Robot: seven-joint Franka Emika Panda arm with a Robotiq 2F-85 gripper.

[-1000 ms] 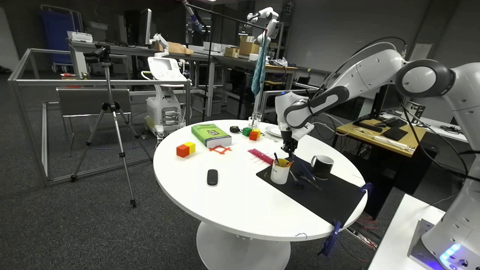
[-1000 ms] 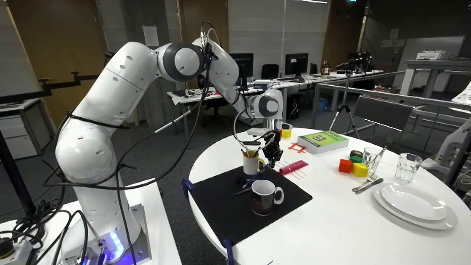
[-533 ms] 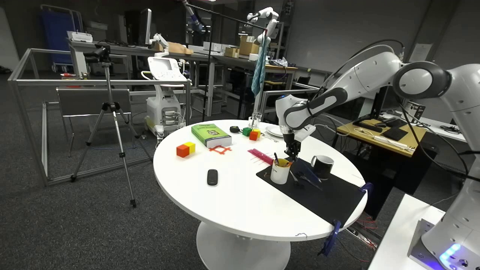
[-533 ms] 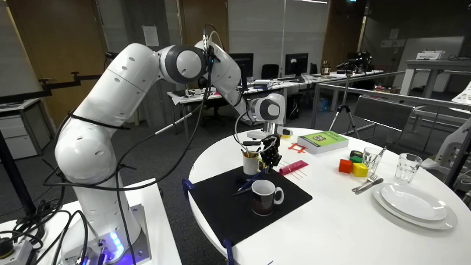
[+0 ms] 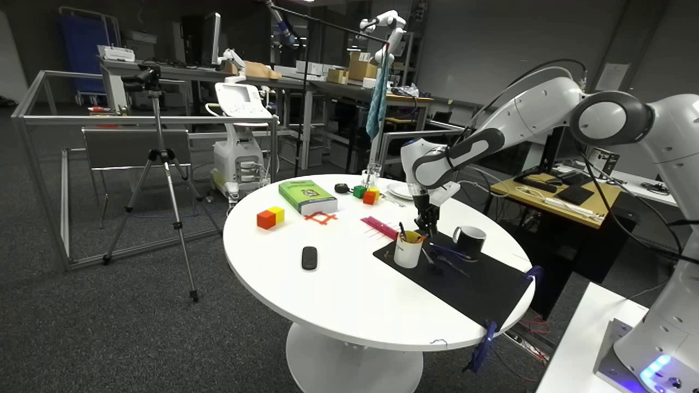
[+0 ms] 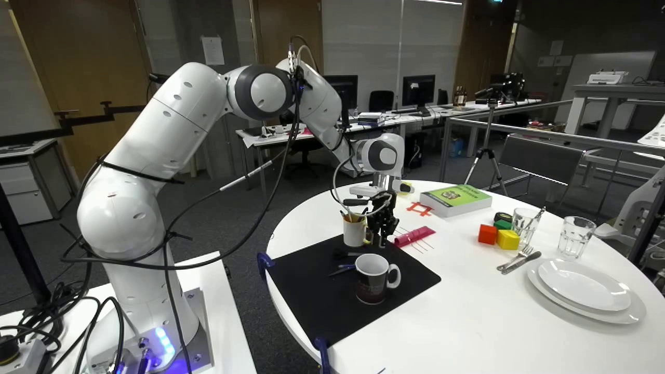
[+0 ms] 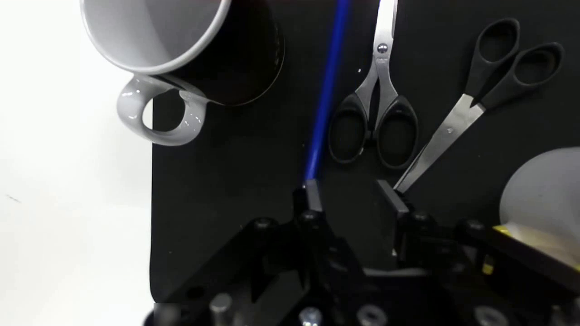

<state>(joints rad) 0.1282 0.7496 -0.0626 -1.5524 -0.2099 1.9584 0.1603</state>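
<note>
Grey-tipped at the fingers [image 7: 313,197], parted partway, gripping nothing; with the blue pen [image 7: 326,90] loose on the mat [image 7: 226,190] between mug [image 7: 226,56] and scissors [image 7: 386,83], lengthwise away from one fingertip.

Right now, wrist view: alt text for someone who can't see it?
Gripper open and empty over a black mat, a blue pen-like rod ending near one fingertip. Two pairs of scissors lie beyond; a dark mug stands upper left, a white cup at the right edge.
</note>
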